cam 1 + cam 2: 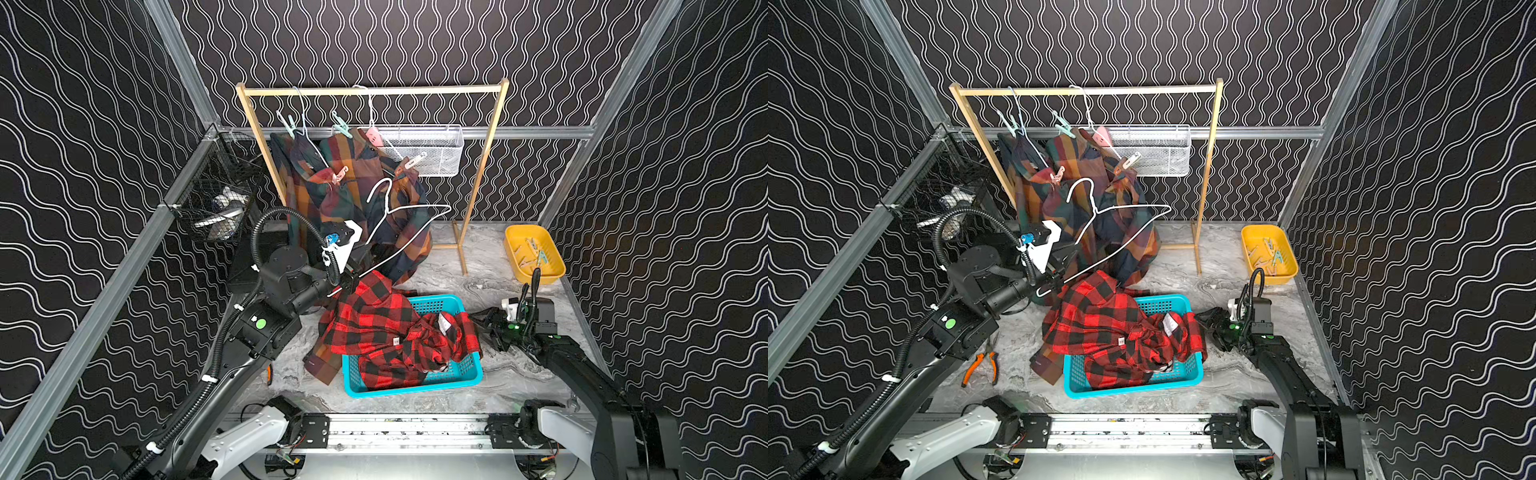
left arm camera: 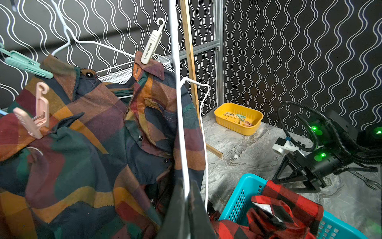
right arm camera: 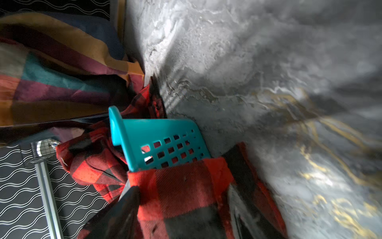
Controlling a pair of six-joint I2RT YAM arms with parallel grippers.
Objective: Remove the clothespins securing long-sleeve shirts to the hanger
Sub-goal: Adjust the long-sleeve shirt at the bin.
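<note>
Left wrist cam: my left claw (image 2: 187,187) is clamped tight on the wire of a bare white hanger (image 2: 178,103) and holds it up in front of the hung shirts. In both top views it sits tilted, hook up, apart from the rack's top bar.

Two multi-check shirts (image 1: 328,195) hang on the wooden rack (image 1: 374,89) at the back of the surface (image 1: 498,374), each on its own white hanger w/ clothespins on. From the left wrist cam I see a mint clothespin (image 2: 26,64) on one collar, a pink clothespin (image 2: 34,115) lower on the cloth beside it, and a cream clothespin (image 2: 152,43) on the other collar tip. In a top view there's also mint ones up near the hooks and another pink one.

Red check shirt (image 1: 390,336) lies bunched in the teal basket (image 1: 457,378), part spilling over the rim onto the surface.

Right claw (image 1: 482,326) is low at the basket's right end. On the right wrist cam its jaws stand apart w/ red cloth between them. Can't tell if the pads touch it.

Yellow tray (image 1: 557,266) at the back right holds loose clothespins.
</note>
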